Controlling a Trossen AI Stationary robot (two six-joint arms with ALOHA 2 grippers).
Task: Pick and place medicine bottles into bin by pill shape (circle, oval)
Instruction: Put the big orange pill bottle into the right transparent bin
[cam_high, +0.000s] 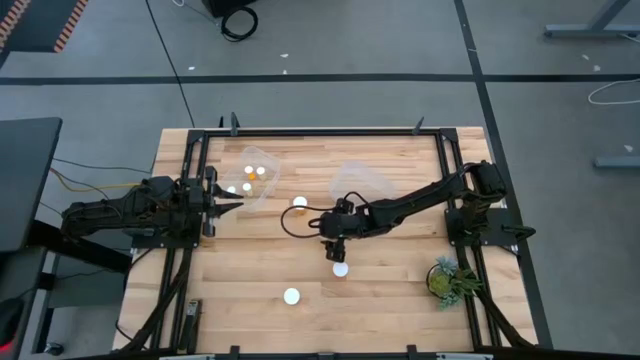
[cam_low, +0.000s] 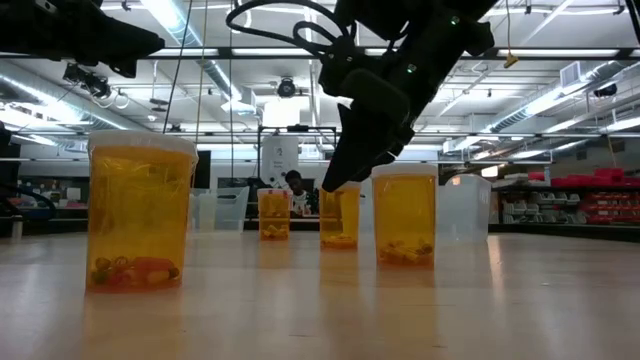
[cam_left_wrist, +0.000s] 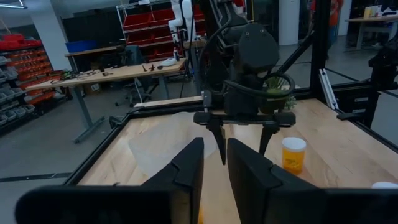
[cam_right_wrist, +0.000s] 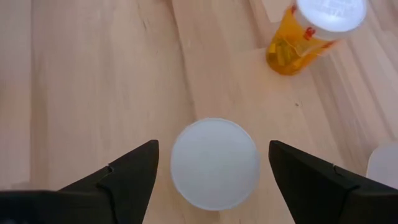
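Note:
My right gripper (cam_right_wrist: 213, 144) is open and slants down at the table's middle (cam_high: 336, 254). Its fingertips stand just on the far side of an orange pill bottle with a white cap (cam_high: 340, 268), at about cap height. In the right wrist view the cap (cam_right_wrist: 214, 163) shows between the two fingers, untouched. The bottle stands upright on its base (cam_low: 405, 215). Two more bottles stand on the table, one farther off (cam_high: 299, 202) and one nearer (cam_high: 291, 296). My left gripper (cam_high: 238, 207) is nearly shut and waits at the left, beside a clear bin (cam_high: 262, 155) that holds several bottles.
A second clear bin (cam_high: 362, 180) stands at the far middle, behind my right arm. A green potted plant (cam_high: 448, 280) stands at the near right. Black frame rails (cam_high: 196, 160) run along the table's sides. Bare wood lies between the bottles and the near edge.

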